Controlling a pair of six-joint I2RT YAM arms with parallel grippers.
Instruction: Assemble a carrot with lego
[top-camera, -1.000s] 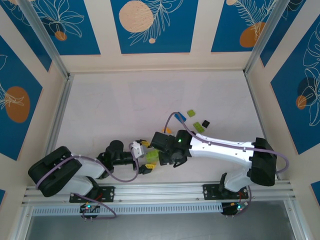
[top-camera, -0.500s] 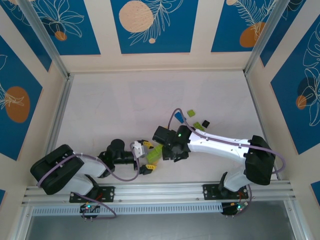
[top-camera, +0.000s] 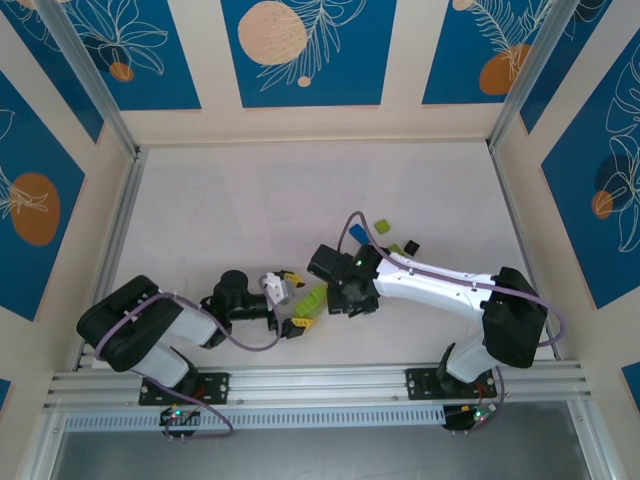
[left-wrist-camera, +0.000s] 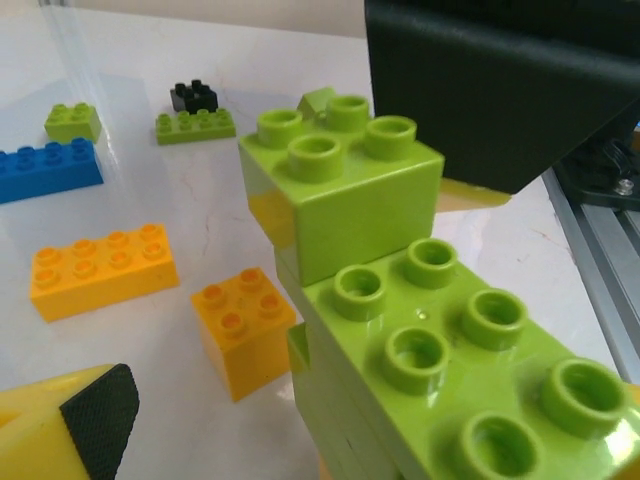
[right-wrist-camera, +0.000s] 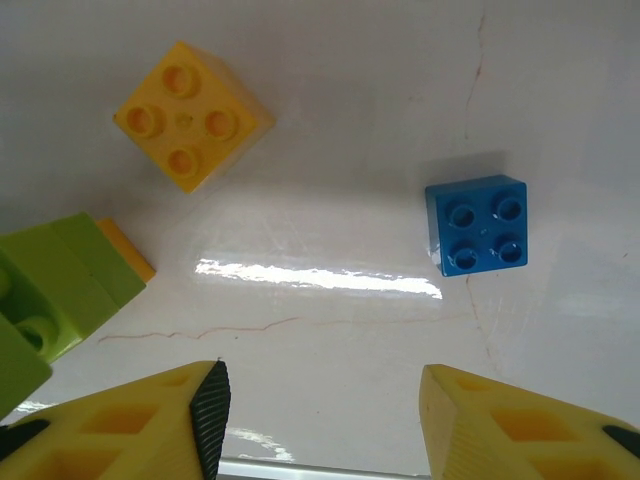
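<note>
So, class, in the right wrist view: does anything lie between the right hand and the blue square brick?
Nothing visible does: bare table lies between the right hand and the blue brick. The orange brick and the green stack sit well off to the left.

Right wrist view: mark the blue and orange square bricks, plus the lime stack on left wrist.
blue square brick (right-wrist-camera: 477, 224), right wrist view, top centre
orange square brick (right-wrist-camera: 190, 113), right wrist view, top centre
lime stack (left-wrist-camera: 345, 215), left wrist view, upper brick's side
</note>
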